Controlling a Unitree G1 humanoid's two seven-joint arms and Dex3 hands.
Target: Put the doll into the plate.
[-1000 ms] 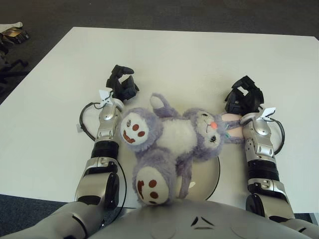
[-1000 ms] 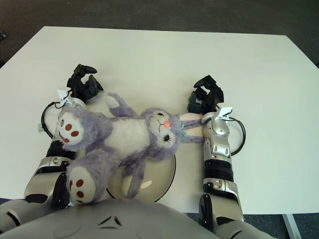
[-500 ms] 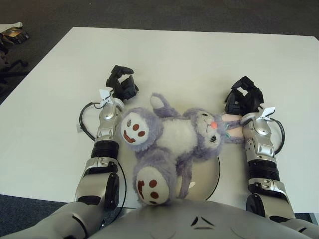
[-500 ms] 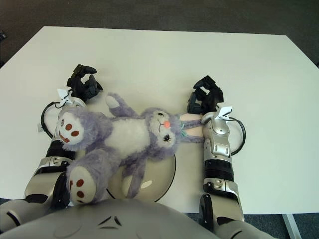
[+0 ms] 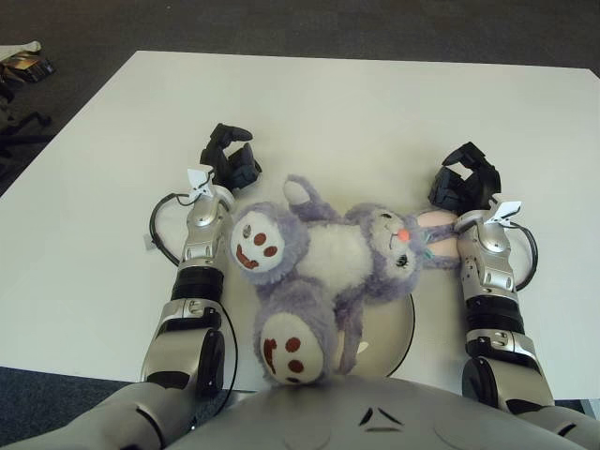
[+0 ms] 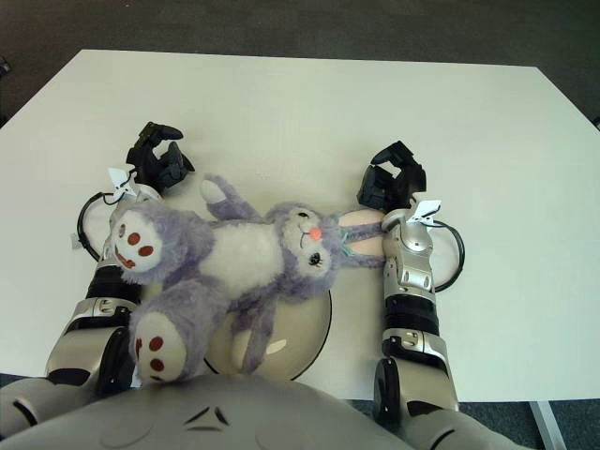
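Progress: I judge the task nearly done. The plush rabbit doll [image 5: 323, 258] lies on its back across the plate [image 5: 394, 328], its trunk and one arm over the dish, while its legs, head and ears spill past the rim.
Remaining: from what I can see, only letting it settle and perhaps nudging the overhang inward; neither hand holds it now.
Left hand [image 5: 230, 157]: I see it on the far left of the doll, just beyond the raised foot, fingers curled and holding nothing.
Right hand [image 5: 466, 183]: it sits just beyond the doll's pink-lined ear [image 5: 436, 230], fingers curled in, nothing in them; whether it touches the ear I cannot tell.
Doll material: long shaggy lavender fur, cream belly, cream foot soles with dark red paw pads, an orange-pink nose. Soft and floppy, so I expect it to sag over the rim.
Plate: round, smooth, pale and glossy with a dark edge, mostly hidden under the doll, near the table edge closest to me.
Table [image 5: 375, 103]: flat, matte white surface.
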